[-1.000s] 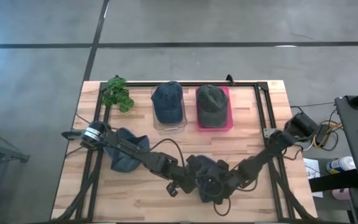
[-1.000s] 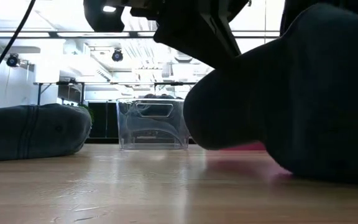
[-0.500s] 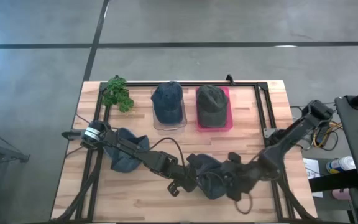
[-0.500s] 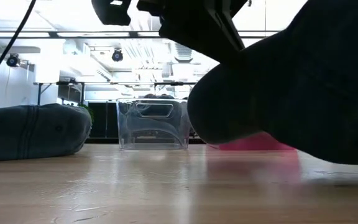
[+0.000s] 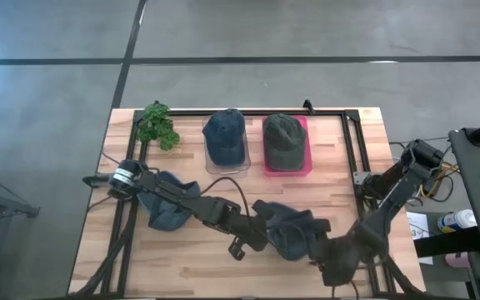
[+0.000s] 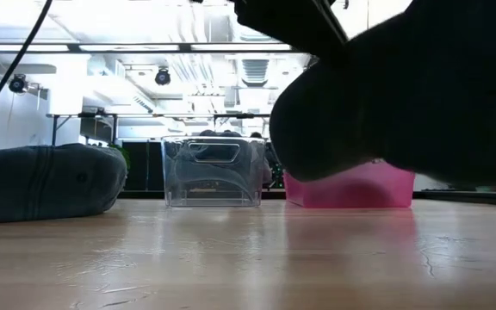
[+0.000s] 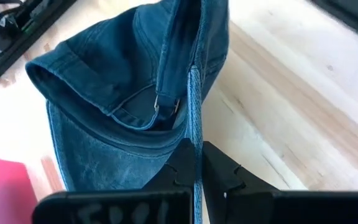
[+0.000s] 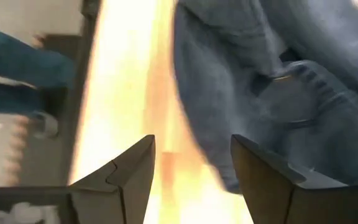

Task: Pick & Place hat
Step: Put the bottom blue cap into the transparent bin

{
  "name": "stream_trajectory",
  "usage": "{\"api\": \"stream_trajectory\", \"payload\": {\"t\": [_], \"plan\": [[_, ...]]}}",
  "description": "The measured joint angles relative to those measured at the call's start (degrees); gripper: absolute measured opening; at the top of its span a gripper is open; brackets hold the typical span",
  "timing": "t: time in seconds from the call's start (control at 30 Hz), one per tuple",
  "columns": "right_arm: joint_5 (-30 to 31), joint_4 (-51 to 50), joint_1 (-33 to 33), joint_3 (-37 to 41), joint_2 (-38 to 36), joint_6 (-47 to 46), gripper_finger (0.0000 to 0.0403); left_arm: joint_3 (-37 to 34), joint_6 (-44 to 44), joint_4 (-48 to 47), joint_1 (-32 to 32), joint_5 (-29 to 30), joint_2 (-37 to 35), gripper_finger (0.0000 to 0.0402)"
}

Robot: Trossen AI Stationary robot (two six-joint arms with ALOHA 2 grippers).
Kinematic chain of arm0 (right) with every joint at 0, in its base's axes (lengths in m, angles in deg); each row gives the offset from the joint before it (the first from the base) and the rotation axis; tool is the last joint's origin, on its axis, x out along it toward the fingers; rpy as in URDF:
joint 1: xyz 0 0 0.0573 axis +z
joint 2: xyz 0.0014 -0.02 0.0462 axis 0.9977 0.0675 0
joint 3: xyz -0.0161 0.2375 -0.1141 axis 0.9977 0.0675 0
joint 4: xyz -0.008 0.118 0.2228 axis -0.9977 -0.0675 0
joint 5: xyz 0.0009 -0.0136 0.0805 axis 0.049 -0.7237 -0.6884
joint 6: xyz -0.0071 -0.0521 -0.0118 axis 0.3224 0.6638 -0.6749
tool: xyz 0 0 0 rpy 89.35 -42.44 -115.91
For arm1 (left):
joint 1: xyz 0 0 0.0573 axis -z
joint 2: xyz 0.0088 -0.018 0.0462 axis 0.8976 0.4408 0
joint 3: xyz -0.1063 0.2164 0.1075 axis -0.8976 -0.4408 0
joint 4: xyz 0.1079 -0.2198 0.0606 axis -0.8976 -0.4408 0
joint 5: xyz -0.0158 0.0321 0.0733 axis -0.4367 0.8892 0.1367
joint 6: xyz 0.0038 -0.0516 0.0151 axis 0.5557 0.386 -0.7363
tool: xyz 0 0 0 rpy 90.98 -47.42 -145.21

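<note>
Raised since a second ago, blue hat (image 5: 290, 236) — pinched at its strap by left gripper (image 7: 196, 163), in front of pink tray (image 5: 287, 166) — right gripper (image 8: 191, 163) beside hat, fingers apart, about to grip.

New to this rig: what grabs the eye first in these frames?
The left pincer is shut on the rim of a blue denim cap lifted off the wooden table near its front middle. The right pincer is open just beside the cap. At the back, a clear bin and a pink bin each hold a cap.
</note>
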Motion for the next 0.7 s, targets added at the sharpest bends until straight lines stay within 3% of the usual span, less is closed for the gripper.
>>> {"api": "stream_trajectory", "payload": {"t": [0.27,0.7], "plan": [[7.8,-9.4,2.7,-6.0,5.1,3.8,0.0196,3.3,1.4,-1.2,0.0,-0.5,0.0,0.0009],[9.9,-9.6,3.6,-6.0,6.7,3.7,0.0196,7.5,1.8,-4.2,-0.3,-0.7,0.0,0.0009]]}}
